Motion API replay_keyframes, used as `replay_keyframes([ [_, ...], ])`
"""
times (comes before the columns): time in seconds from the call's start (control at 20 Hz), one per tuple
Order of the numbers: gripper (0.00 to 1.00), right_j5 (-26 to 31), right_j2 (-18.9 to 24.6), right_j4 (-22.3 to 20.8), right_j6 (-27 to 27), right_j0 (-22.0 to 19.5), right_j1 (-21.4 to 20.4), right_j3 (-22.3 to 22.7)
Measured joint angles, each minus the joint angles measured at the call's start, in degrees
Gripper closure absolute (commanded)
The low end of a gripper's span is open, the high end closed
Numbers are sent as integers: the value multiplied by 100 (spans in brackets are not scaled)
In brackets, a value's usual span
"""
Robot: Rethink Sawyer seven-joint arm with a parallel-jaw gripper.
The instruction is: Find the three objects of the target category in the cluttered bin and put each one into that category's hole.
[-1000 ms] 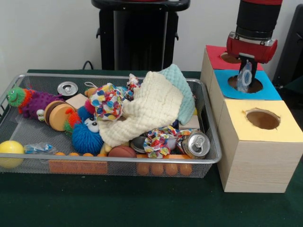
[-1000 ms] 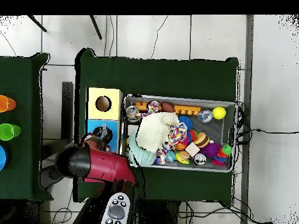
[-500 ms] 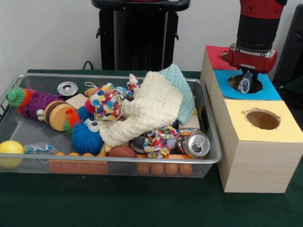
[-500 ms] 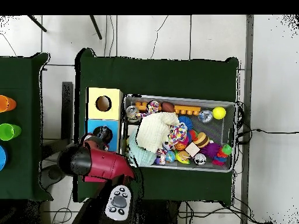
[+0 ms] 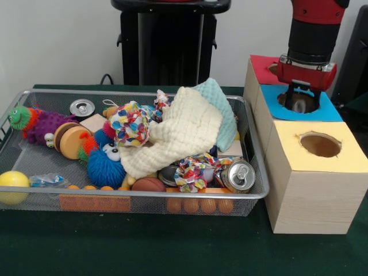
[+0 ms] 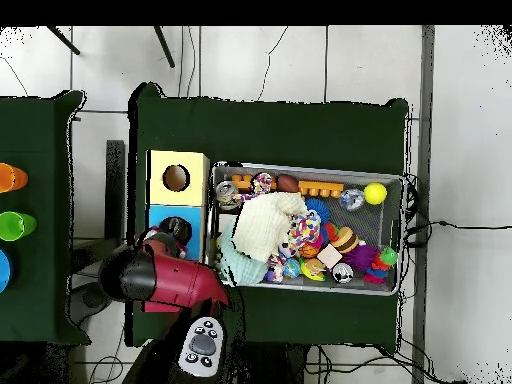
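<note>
I'm seeing the claw (image 5: 300, 94) hanging open w/ nothing between its fingers, right over the blue hole (image 5: 299, 102). Released item showing as a blur, so I'm guessing it's dropping inside. Risk: I've moved down and a finger is clipping the hole rim. Further off in the bin (image 5: 253, 194), the cream cloth (image 5: 178, 135) is covering stuff, so remaining targets could be hiding under it.
</note>
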Motion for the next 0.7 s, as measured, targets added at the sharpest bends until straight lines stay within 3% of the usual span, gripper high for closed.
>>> replay_keyframes([
  [0.45,0,90,-303,11,0,288,-62,-36],
  [0.7,0,835,-538,7,0,359,-370,-120],
])
